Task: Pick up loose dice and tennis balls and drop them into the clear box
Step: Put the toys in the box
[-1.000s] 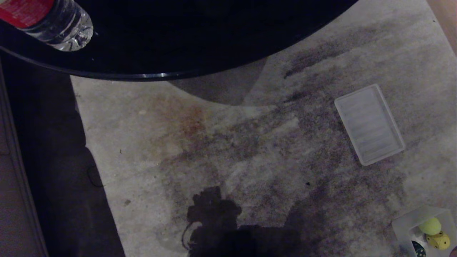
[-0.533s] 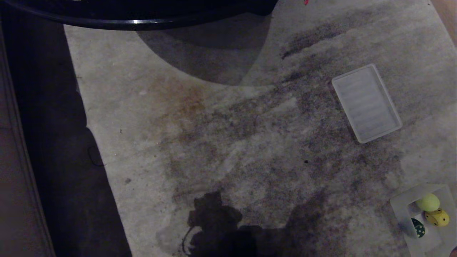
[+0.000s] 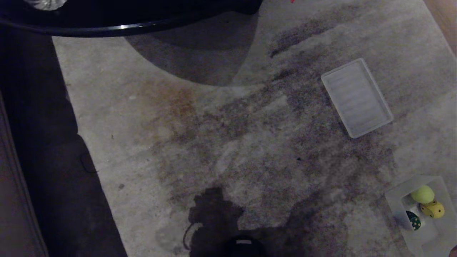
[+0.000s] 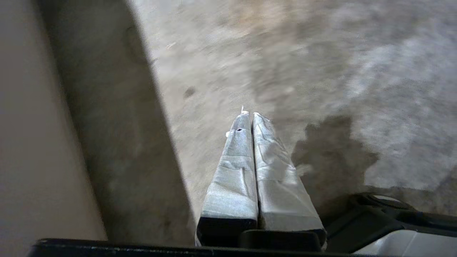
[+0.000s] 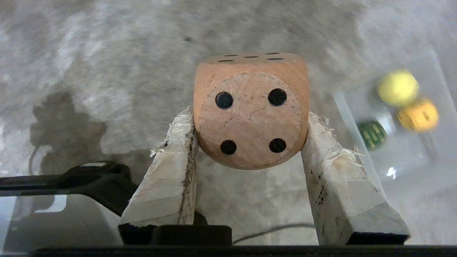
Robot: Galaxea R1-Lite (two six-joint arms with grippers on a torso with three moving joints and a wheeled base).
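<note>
My right gripper (image 5: 250, 114) is shut on a tan die (image 5: 251, 110), holding it above the stained floor with its four-dot face toward the wrist camera. The clear box (image 3: 394, 200) stands on the floor at the lower right of the head view. In it lie a tennis ball (image 3: 422, 194), a yellow die (image 3: 433, 209) and a dark green die (image 3: 413, 220). The right wrist view shows the same box (image 5: 353, 117) beside the held die, with the ball (image 5: 398, 87) inside. My left gripper (image 4: 249, 115) is shut and empty over bare floor. Neither arm shows in the head view.
A flat ribbed translucent lid (image 3: 357, 97) lies on the floor at the right. A round black table (image 3: 125, 21) overhangs the top left, with the base of a water bottle (image 3: 44, 3) on it. A dark strip (image 3: 39, 150) runs down the left side.
The whole head view has shifted: table and bottle slid up toward the top edge, lid and clear box moved up and left, so the camera moved. The box's contents lie the same.
</note>
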